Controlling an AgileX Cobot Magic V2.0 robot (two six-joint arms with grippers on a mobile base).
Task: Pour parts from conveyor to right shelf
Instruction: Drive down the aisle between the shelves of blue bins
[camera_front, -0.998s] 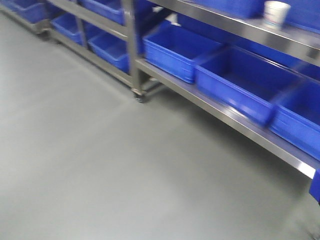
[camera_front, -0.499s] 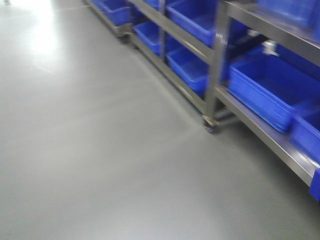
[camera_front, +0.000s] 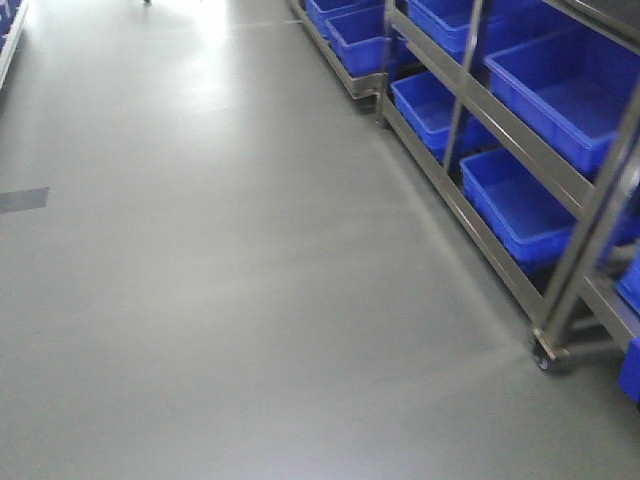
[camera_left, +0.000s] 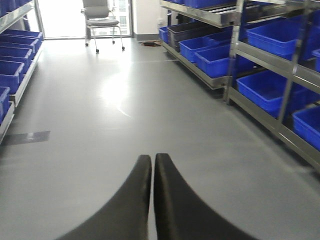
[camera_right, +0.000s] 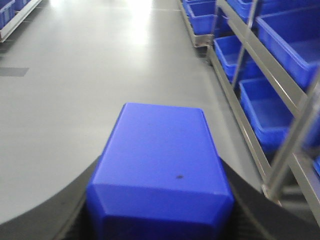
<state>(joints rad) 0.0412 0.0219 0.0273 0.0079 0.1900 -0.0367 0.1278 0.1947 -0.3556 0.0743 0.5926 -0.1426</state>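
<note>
My right gripper (camera_right: 160, 180) is shut on a blue plastic box (camera_right: 159, 150); its black fingers (camera_right: 60, 212) press the box's two sides. A blue corner at the front view's right edge (camera_front: 631, 372) looks like the same box. My left gripper (camera_left: 152, 156) is shut and empty, held above the bare grey floor. The steel shelf rack (camera_front: 590, 215) with blue bins (camera_front: 520, 205) runs along the right; it also shows in the right wrist view (camera_right: 292, 132) and the left wrist view (camera_left: 280, 102). No conveyor or parts are in view.
The rack stands on a caster wheel (camera_front: 545, 358). A second rack of blue bins (camera_left: 15, 55) lines the left wall. A wheeled chair (camera_left: 102, 20) stands at the aisle's far end. A dark patch (camera_front: 22, 199) marks the grey floor (camera_front: 250, 280).
The front view has swung left: the rack slid from the middle to the right edge, and a white cup on its upper shelf left the view. The aisle floor now fills the frame.
</note>
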